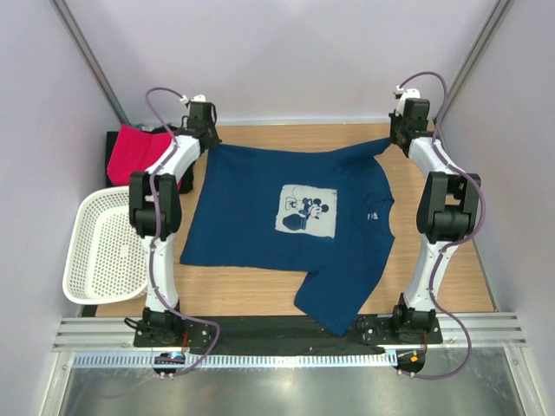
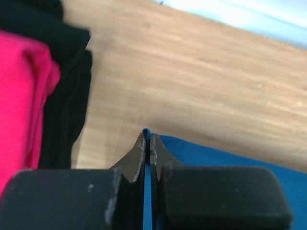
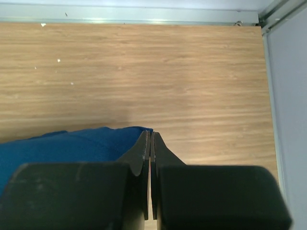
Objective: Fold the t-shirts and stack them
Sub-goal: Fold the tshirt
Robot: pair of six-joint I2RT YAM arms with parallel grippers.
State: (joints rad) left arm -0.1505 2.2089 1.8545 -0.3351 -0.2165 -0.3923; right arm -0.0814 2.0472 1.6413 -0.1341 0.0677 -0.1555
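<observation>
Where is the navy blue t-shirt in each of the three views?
Top external: the navy blue t-shirt lies spread across the middle.
Left wrist: bottom centre and right, pinched in the left gripper.
Right wrist: lower left, pinched in the right gripper.
Shared landmark: the wooden tabletop.

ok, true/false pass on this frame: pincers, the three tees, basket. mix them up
1. The left pincer and right pincer are both shut on the far edge of the navy blue t-shirt. True.
2. The pink-red t-shirt lies in the white basket. False: it sits atop the black t-shirt on the table, beyond the basket.
3. The navy blue t-shirt lies with its cartoon print facing up. True.
4. The navy blue t-shirt is folded in half. False: it is spread open, one sleeve reaching over the near edge of the table.
</observation>
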